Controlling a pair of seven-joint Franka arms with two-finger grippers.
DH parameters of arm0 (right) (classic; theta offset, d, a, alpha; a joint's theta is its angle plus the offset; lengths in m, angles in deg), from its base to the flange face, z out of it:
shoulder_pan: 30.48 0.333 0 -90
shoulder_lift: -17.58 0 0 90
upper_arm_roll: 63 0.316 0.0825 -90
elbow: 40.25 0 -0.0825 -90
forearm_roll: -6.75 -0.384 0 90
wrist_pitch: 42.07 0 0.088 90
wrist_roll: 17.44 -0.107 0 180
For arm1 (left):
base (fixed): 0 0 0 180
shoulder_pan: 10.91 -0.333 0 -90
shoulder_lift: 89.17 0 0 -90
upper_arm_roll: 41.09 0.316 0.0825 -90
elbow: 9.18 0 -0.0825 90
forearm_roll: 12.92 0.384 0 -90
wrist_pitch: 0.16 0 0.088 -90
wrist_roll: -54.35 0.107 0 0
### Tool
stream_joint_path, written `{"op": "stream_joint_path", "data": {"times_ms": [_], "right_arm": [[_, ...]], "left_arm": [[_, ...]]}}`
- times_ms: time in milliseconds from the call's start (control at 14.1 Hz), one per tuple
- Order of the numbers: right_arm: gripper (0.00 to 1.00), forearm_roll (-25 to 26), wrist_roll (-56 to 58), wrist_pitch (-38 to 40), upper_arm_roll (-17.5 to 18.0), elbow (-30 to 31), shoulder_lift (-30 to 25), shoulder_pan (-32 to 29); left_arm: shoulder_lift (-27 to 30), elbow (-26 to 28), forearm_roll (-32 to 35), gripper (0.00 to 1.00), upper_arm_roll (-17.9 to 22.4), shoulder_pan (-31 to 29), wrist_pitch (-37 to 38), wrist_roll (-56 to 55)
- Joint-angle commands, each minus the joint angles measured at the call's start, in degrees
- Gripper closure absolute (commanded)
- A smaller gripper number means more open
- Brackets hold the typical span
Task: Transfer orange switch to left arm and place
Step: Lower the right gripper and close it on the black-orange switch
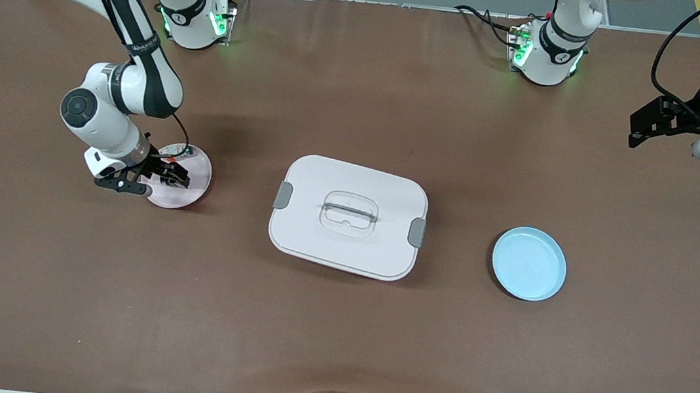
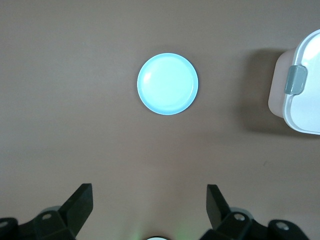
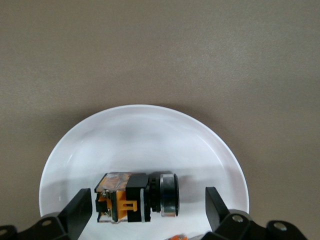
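Observation:
The orange switch [image 3: 134,198], a small black block with an orange middle and a silvery ring at one end, lies on its side on the pale pink plate [image 3: 140,135]. My right gripper [image 3: 148,209] is low over that plate [image 1: 192,190], open, with the switch between its fingers but not pinched. In the front view the right gripper [image 1: 175,176] hides the switch. The white box [image 1: 344,248] sits mid-table. My left gripper [image 1: 638,132] hangs open and empty, high over the left arm's end of the table, waiting.
A blue plate [image 1: 528,263] lies between the box and the left arm's end of the table; it also shows as the blue plate [image 2: 167,83] in the left wrist view, beside a corner of the box [image 2: 303,107]. A small orange part [image 1: 180,151] rests on the pink plate's rim.

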Motion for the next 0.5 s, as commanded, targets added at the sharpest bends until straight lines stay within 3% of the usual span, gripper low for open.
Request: {"op": "stream_joint_path", "data": {"times_ms": [0, 426], "right_arm": [[0.0, 0.3, -0.3, -1.4, 0.3, 0.0, 1.1, -0.3], [0.0, 0.2, -0.4, -1.5, 0.4, 0.1, 1.3, -0.2]], "left_arm": [[0.2, -0.4, 1.1, 0.0, -0.2, 0.2, 0.3, 0.0], [-0.1, -0.4, 1.1, 0.0, -0.2, 0.2, 0.3, 0.0]]}}
